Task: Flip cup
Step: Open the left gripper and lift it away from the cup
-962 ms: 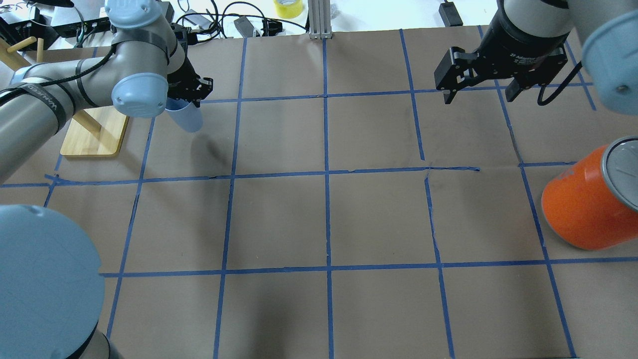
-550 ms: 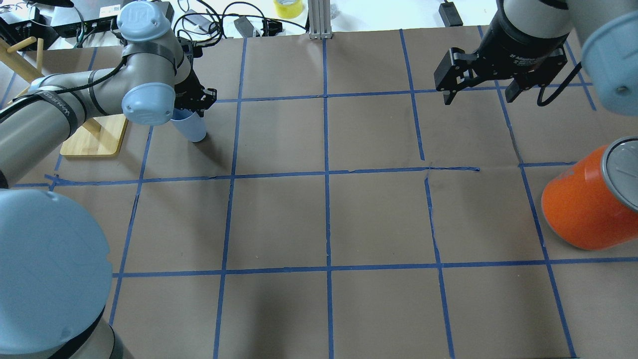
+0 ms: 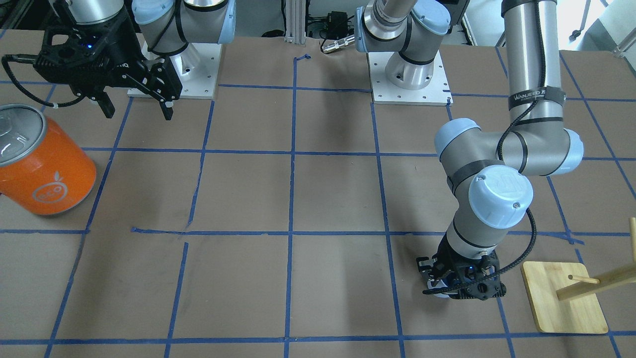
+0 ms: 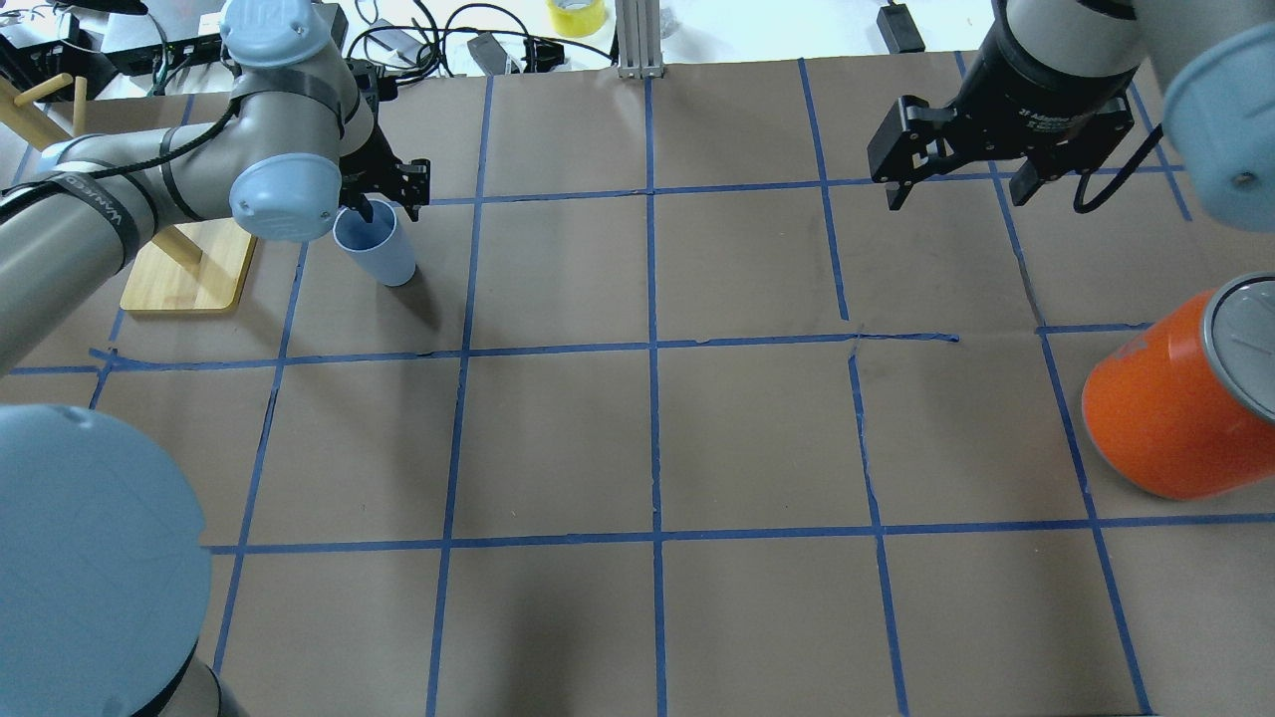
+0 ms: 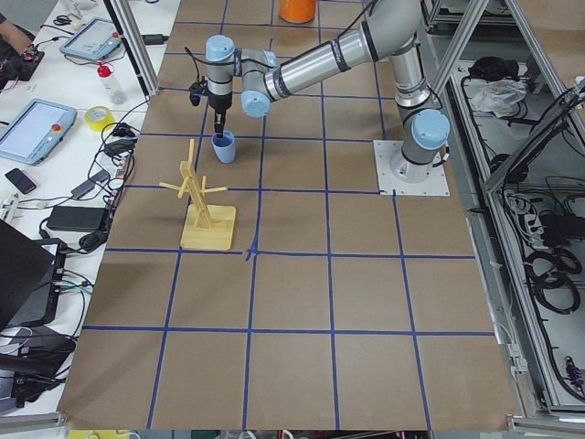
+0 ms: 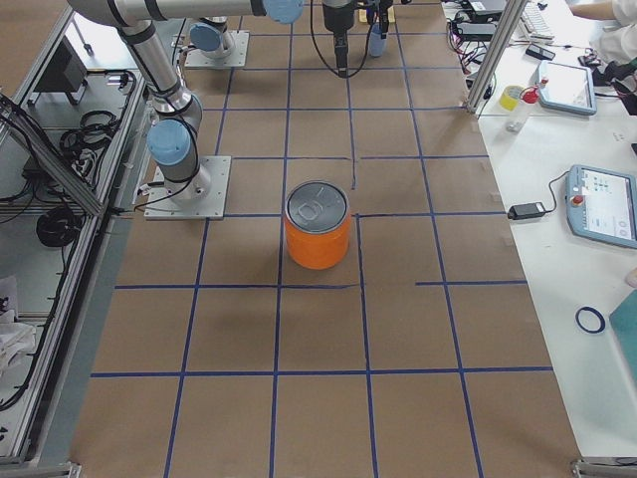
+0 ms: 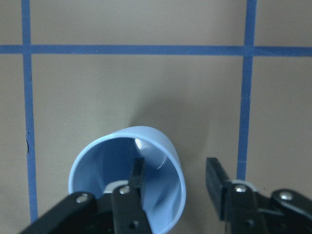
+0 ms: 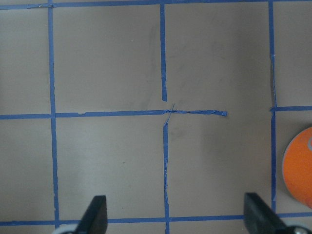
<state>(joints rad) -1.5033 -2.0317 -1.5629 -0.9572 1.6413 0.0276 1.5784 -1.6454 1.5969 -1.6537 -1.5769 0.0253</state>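
Tilted aloft a second ago, the cup (image 4: 377,249) now stands mouth-up on the desk (image 4: 757,438) beneath the left pincer (image 7: 174,165), jaws parted astride its rim, released. Flip looks done; right pincer (image 4: 958,194) hangs spread, empty.

Smooth plastic cup (image 4: 383,257), matt paper-covered table (image 4: 757,428), wood rack (image 4: 189,271), glossy orange can (image 4: 1155,408) w/ metal lid (image 4: 1245,339)

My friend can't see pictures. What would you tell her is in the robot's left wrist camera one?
A pale blue cup stands upright, mouth up, on a brown paper table with blue tape lines. The left gripper is open over its rim: one black finger inside the cup, the other outside.
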